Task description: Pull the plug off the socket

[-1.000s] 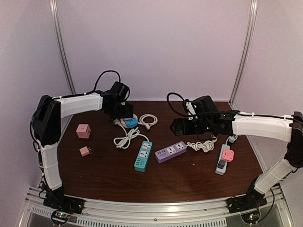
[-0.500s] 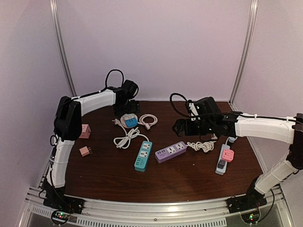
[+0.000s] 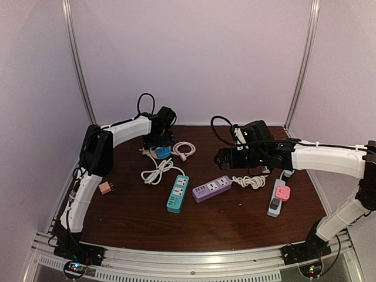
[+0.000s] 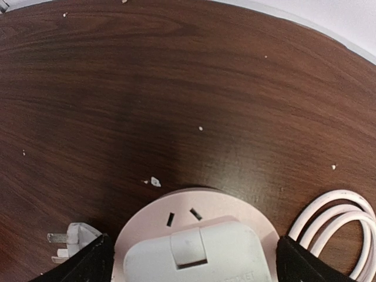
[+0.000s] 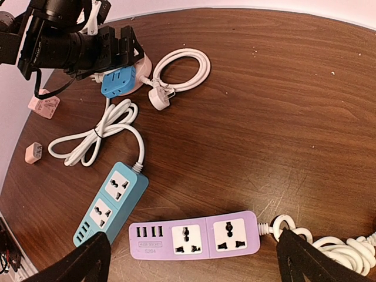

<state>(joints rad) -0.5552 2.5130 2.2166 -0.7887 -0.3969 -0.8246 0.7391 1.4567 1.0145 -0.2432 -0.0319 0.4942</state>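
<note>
On my tabletop (image 3: 235,226), the right claw (image 5: 192,235) hovers spread wide above the purple strip (image 3: 211,188). The left claw (image 4: 191,239), likewise open-fingered, straddles the round socket (image 4: 147,220) near the back, the blue plug (image 5: 117,81) seated in it.

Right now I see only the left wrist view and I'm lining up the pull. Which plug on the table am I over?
Observer: The blue plug on the round pink socket, far side, left of centre; the left gripper is right above it.
Operator: Anything near it?
Observer: A bundled white cord lies just nearer, running to a teal power strip.
Operator: And the right arm?
Observer: The right gripper hovers open over the purple power strip.
</note>
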